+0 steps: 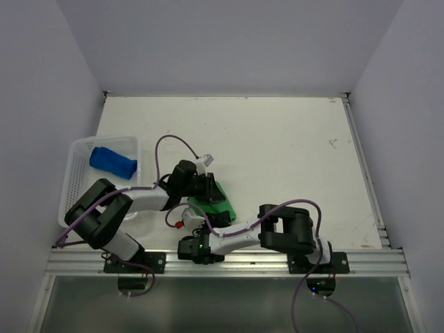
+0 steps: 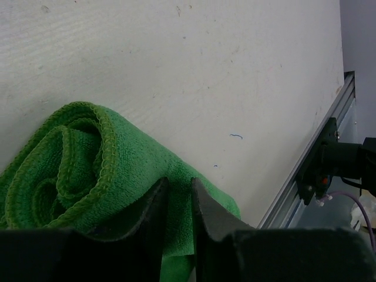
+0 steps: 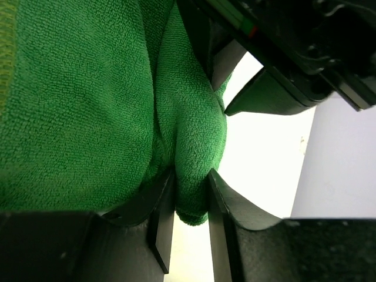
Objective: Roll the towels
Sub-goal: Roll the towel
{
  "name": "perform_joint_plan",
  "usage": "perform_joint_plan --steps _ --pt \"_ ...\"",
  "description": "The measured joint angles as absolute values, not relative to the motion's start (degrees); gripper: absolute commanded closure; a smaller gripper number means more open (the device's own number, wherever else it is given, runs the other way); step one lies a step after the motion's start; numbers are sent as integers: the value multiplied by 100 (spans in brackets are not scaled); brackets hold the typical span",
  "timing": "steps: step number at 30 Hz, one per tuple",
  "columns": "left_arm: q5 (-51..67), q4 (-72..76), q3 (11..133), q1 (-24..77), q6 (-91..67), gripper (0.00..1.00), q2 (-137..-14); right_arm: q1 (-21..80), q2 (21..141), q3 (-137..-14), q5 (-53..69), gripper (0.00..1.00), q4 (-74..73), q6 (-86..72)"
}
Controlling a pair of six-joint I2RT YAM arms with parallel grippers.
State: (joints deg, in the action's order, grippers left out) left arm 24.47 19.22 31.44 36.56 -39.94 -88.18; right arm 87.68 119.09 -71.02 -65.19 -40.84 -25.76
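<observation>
The bright green towel (image 1: 220, 205) lies partly rolled on the table near the front edge. In the left wrist view its rolled end (image 2: 76, 158) shows spiral layers. My left gripper (image 1: 211, 187) is shut on its top edge, with cloth between the near-closed fingers (image 2: 178, 191). My right gripper (image 1: 206, 220) reaches it from the near side and is partly open around a thick fold of the green towel (image 3: 191, 188). The royal blue towel (image 1: 113, 161) lies rolled up inside the white mesh basket (image 1: 78, 149) at the left.
The white table (image 1: 277, 152) stretches behind and to the right of the towel. An aluminium rail (image 1: 229, 260) runs along the front edge and another along the right side (image 1: 364, 173). Grey walls enclose the table.
</observation>
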Motion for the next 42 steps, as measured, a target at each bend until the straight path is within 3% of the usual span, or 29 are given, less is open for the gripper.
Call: perform_joint_plan --steps 11,20,28,34,42 --pt "2429 2327 3024 3603 -4005 73 -8958 8737 10645 -6938 -5422 51 -3817 -2740" --pt "2429 2436 3022 3601 -4051 74 -9028 8748 9653 -6082 -4805 51 -3590 -2893" --pt "2429 2440 3022 3601 -4053 73 -9032 8661 7581 -4724 -4128 53 -2620 -3240" --pt "2429 2477 2995 3601 -4056 73 -9026 7612 6720 -4003 -3153 50 -1474 -3636" --pt "2399 2622 2867 3601 -4095 73 -8958 6287 6694 -3361 -1791 44 -412 -4171"
